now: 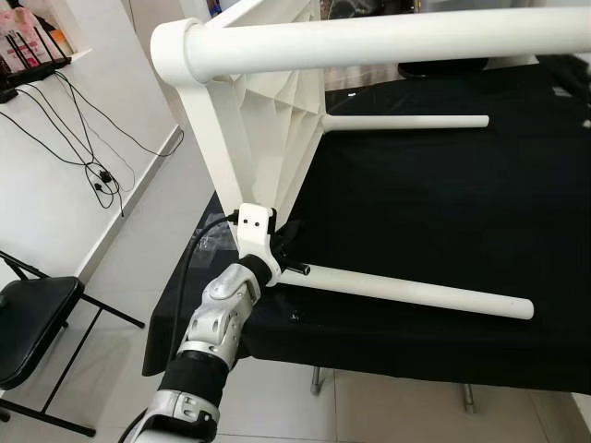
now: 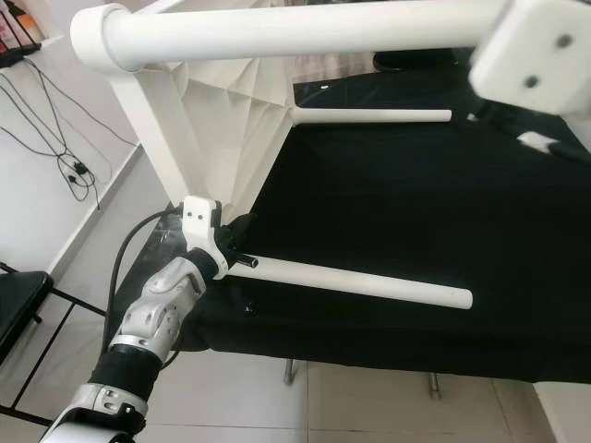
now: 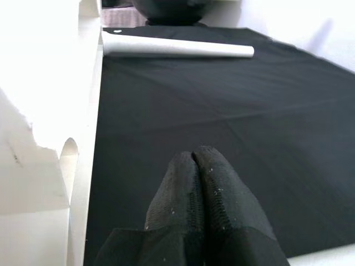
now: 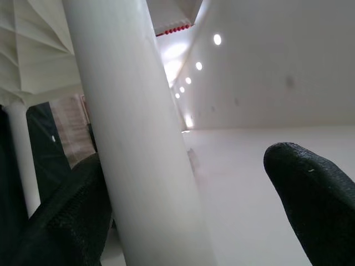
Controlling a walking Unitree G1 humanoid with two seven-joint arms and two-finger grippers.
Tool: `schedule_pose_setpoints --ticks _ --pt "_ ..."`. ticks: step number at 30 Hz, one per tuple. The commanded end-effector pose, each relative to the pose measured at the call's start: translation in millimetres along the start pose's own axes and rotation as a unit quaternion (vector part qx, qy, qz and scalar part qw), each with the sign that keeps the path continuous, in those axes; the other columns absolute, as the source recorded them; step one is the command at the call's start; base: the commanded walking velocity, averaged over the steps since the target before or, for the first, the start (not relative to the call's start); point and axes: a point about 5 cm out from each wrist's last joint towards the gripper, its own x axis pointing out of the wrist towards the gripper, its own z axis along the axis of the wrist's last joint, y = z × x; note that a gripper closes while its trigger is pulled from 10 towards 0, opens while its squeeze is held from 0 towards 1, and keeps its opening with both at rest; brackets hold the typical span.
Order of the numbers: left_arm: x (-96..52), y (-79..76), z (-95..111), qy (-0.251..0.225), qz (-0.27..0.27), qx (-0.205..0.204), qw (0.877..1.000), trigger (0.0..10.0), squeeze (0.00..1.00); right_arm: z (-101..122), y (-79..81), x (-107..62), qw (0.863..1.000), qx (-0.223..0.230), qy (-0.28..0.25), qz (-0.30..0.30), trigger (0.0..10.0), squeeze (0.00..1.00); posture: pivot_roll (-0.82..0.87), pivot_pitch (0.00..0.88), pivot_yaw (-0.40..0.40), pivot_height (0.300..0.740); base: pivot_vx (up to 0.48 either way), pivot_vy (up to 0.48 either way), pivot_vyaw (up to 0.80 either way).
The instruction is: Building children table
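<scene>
A white children's table (image 1: 277,129) lies on its side on the black-covered work table (image 1: 443,203), ribbed underside facing right. Three of its round white legs stick out sideways: a near upper leg (image 1: 388,41), a far leg (image 1: 406,121) and a lower leg (image 1: 416,291) resting on the cloth. My left gripper (image 1: 288,242) is at the tabletop's bottom corner, by the base of the lower leg. Its fingers (image 3: 194,166) are shut with nothing between them. My right gripper (image 4: 188,160) is open around the upper leg (image 4: 138,138), one finger touching it, the other apart.
A black folding chair (image 1: 32,323) stands on the tiled floor at the left. Black cables (image 1: 92,157) hang down the white wall. The work table's front edge (image 1: 369,355) runs just behind my left arm.
</scene>
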Motion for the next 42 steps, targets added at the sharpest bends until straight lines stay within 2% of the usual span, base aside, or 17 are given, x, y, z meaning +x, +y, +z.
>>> schedule_pose_setpoints --ticks 1,2,4,7,14,19,22,23,25,26,33,36,38,42 --pt "-4.6 9.1 0 0.001 0.027 -0.008 1.000 10.0 0.00 11 12.5 6.2 1.000 0.001 -0.027 0.013 10.0 0.00 -0.31 0.083 0.065 0.740 0.000 0.000 0.00" --pt "-4.6 9.1 0 0.001 0.027 -0.008 1.000 10.0 0.00 11 12.5 6.2 1.000 0.001 -0.027 0.013 10.0 0.00 -0.31 0.083 0.065 0.740 0.000 0.000 0.00" --pt "-4.8 9.8 0 0.002 0.032 -0.008 0.999 10.0 0.00 20 25.7 10.7 0.998 0.020 -0.045 0.024 10.0 0.00 -0.32 0.085 0.059 0.740 0.000 0.000 0.00" --pt "-5.1 9.0 0 0.002 0.036 -0.008 0.999 10.0 0.00 23 34.4 13.9 0.998 0.025 -0.048 0.029 10.0 0.00 -0.32 0.086 0.055 0.740 0.000 0.000 0.00" --pt "-6.3 8.2 0 0.001 0.041 -0.006 0.999 10.0 0.00 10 29.8 17.2 1.000 0.007 -0.006 0.006 10.0 0.00 -0.32 0.084 0.046 0.740 0.000 0.000 0.00" --pt "-7.0 11.4 3 -0.004 0.049 -0.008 0.999 10.0 0.00 -7 23.8 12.2 0.999 -0.018 0.047 0.007 10.0 0.00 -0.33 0.085 0.036 0.740 0.000 0.000 0.00" --pt "-7.2 11.4 3 -0.004 0.051 -0.009 0.999 10.0 0.00 -7 26.2 10.5 0.999 -0.012 0.052 0.013 9.9 0.00 -0.33 0.086 0.036 0.740 0.000 0.000 0.00" --pt "-7.4 11.2 3 -0.004 0.051 -0.008 0.999 10.0 0.00 -6 28.6 9.8 0.999 -0.007 0.051 0.016 5.0 0.00 -0.33 0.089 0.037 0.740 0.000 0.000 0.00" --pt "-7.6 11.1 3 -0.004 0.051 -0.008 0.999 10.0 0.00 -6 30.2 9.4 0.999 -0.004 0.050 0.018 5.0 0.00 -0.33 0.089 0.037 0.740 0.000 0.000 0.00" --pt "-7.7 10.8 3 -0.004 0.051 -0.008 0.999 10.0 0.00 -4 32.8 9.3 0.999 0.001 0.048 0.022 0.0 0.00 -0.33 0.089 0.036 0.740 0.000 0.000 0.00" --pt "-9.6 9.9 -4 0.015 0.059 -0.011 0.998 10.0 0.00 -3 41.3 11.0 0.998 0.018 0.045 0.026 0.0 0.00 -0.33 0.092 0.034 0.740 0.000 0.000 0.00" --pt "-11.6 15.0 -16 0.054 0.076 0.005 0.996 10.0 0.00 -2 41.5 12.7 0.999 0.022 0.041 0.024 0.0 0.00 -0.32 0.093 0.032 0.740 0.000 0.000 0.00" --pt "-12.3 17.1 -18 0.063 0.083 0.009 0.995 10.0 0.00 -1 41.5 13.1 0.999 0.023 0.040 0.023 0.0 0.00 -0.32 0.093 0.032 0.740 0.000 0.000 0.00" --pt "-12.9 40.8 -19 0.073 0.128 -0.006 0.989 10.0 0.00 0 40.9 13.2 0.999 0.028 0.038 0.021 0.0 0.00 -0.33 0.100 0.025 0.740 0.000 0.000 0.00"
